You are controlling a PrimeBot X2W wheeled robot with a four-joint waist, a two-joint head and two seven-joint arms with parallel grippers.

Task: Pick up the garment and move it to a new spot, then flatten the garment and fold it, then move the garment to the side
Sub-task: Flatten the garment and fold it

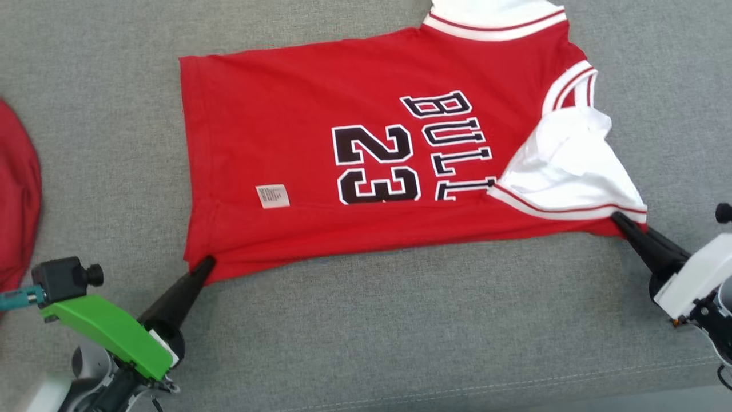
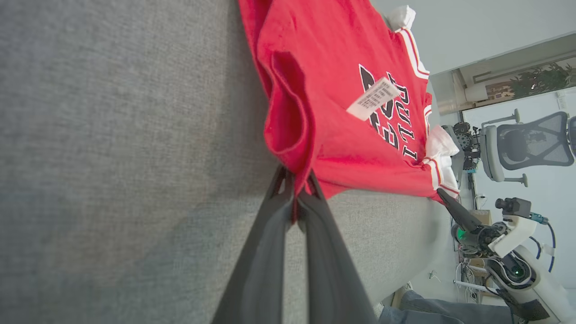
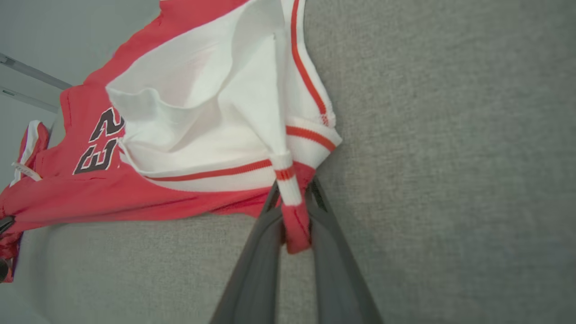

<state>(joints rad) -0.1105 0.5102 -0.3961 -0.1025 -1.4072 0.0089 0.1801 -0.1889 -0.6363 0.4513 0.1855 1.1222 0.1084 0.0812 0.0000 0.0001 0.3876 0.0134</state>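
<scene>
The garment [image 1: 297, 154] is a red jersey with black "23" lettering and white trimmed sleeves, spread on a grey cushion, its hem to the left and its collar to the right. My left gripper [image 1: 207, 264] is shut on the near hem corner; in the left wrist view the red hem [image 2: 288, 148] sits pinched between the dark fingers [image 2: 258, 265]. My right gripper [image 1: 619, 220] is shut on the near sleeve edge, and the right wrist view shows a red and white strip of the garment [image 3: 294, 211] caught between its fingers [image 3: 261, 265]. A white sleeve [image 1: 566, 166] lies bunched over the chest.
Grey sofa cushion [image 1: 400, 320] lies under everything, its front seam near the bottom edge. Another red cloth [image 1: 17, 189] lies at the far left. An office chair [image 2: 526, 146] stands beyond the sofa in the left wrist view.
</scene>
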